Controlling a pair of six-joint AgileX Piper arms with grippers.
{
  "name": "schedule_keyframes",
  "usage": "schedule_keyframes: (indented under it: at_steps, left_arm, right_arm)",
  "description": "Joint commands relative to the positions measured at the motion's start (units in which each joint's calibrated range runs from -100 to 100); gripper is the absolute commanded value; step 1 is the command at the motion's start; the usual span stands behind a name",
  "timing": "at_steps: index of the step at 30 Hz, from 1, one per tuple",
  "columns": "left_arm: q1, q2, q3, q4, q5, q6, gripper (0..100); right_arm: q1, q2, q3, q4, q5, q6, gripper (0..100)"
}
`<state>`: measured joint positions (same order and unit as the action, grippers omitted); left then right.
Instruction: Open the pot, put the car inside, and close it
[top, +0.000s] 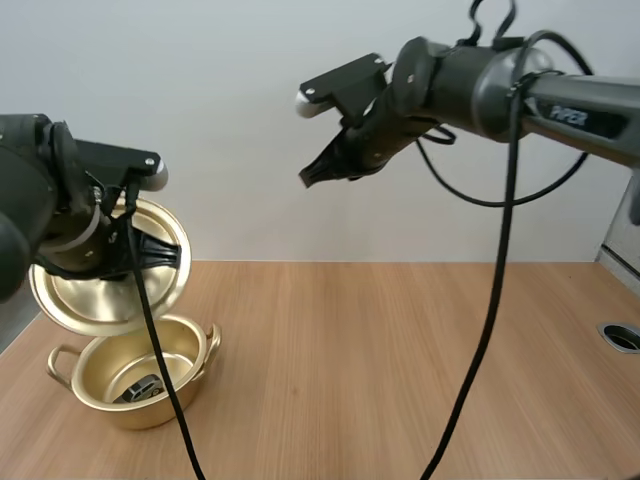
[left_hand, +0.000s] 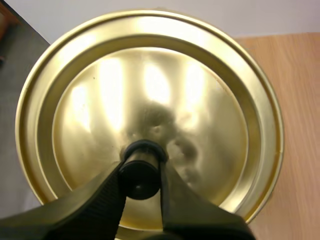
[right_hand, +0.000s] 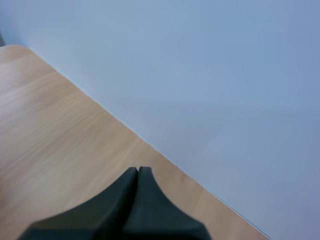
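While the car (top: 145, 386) is lying in the pot (top: 152, 412), my left gripper (left_hand: 141, 178) is pinching the tilted lid (left_hand: 150, 90) by its knob (left_hand: 139, 175) above, wanting levelling before lowering; my right gripper (top: 315, 176) is hanging closed, empty.

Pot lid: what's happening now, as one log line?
left end effector: shut on lid | lid: tilted above pot | pot: open | car: inside pot | right end effector: shut, empty, raised

The left tool (top: 150, 250) grips the lid (top: 95, 290) tilted above the pot (top: 105, 408); the car (top: 145, 385) lies inside. The right tool (top: 315, 173) hangs high over the counter (top: 400, 370), fingers together.
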<state>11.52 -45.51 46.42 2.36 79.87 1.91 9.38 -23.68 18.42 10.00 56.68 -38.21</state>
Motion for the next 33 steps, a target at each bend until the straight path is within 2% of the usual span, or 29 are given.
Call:
schedule_keyframes:
  at_steps: [1,11,26,27,29,31,32,33]
  left_arm:
    - [-0.01,5.76,0.08,-2.68,5.28,7.09,0]
    - [0.29,17.94,0.08,-2.36,7.56,8.69,0]
    - [0.29,33.16,0.08,0.11,2.51,8.33,1]
    - [0.29,34.00,0.08,0.11,2.51,8.67,5]
    - [0.29,35.30,0.08,0.11,2.51,9.34,28]
    - [0.29,35.81,-0.04,0.11,1.82,9.70,61]
    - [0.29,35.81,-0.19,0.11,1.81,9.70,84]
    - [0.29,35.65,-0.48,0.11,1.81,10.20,100]
  right_arm:
    - [-2.85,-4.39,0.04,-0.29,0.40,-0.07,0]
    - [-2.85,-11.06,0.04,-0.73,5.01,-0.07,0]
    - [-2.85,-11.53,0.04,-3.37,9.89,-0.07,0]
    - [-2.85,-11.53,0.04,-3.37,9.89,-0.07,0]
    - [-2.85,-11.53,0.04,-3.37,9.89,-0.07,0]
    - [-2.85,-11.53,0.04,-3.68,9.92,-0.07,0]
    - [-2.85,-11.53,0.04,-4.09,9.92,-0.07,0]
    - [-2.85,-11.53,0.04,-4.62,9.92,-0.07,0]
